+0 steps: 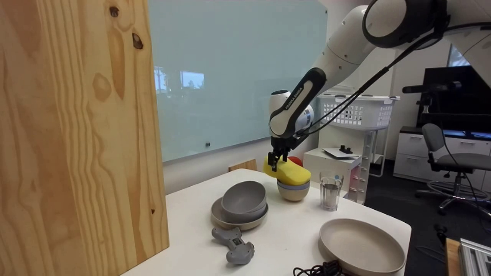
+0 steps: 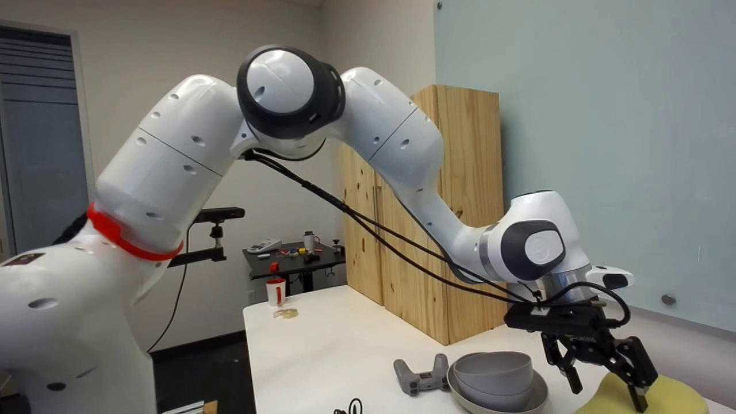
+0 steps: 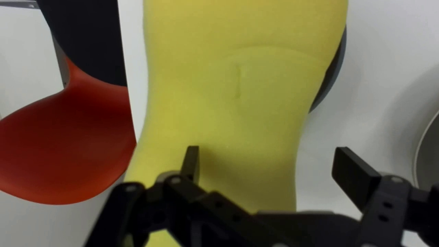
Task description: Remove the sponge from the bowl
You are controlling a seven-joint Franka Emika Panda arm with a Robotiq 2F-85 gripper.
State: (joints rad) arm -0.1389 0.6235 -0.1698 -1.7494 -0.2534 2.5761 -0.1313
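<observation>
The gripper (image 2: 607,393) has its two fingers (image 3: 192,161) spread wide apart. In the wrist view, one finger is over the yellow sponge (image 3: 219,109), and the other is out past the sponge's edge, over the white table (image 3: 319,185). I can't tell if that first finger touches the sponge. The sponge is right below the gripper, lying on top of the small bowl (image 1: 293,194) and sticking out past its rim. The small bowl is lower down, a bit to one side of the gripper. Near the gripper are two grey bowls (image 1: 244,197), one inside the other, sitting in a shallow dish (image 1: 217,215). A clear glass (image 1: 330,193) stands near it too, past the small bowl. Farther from the gripper are a grey game controller (image 1: 236,244) and a big beige bowl (image 1: 362,245), with a black cord (image 1: 324,270) beside it.
</observation>
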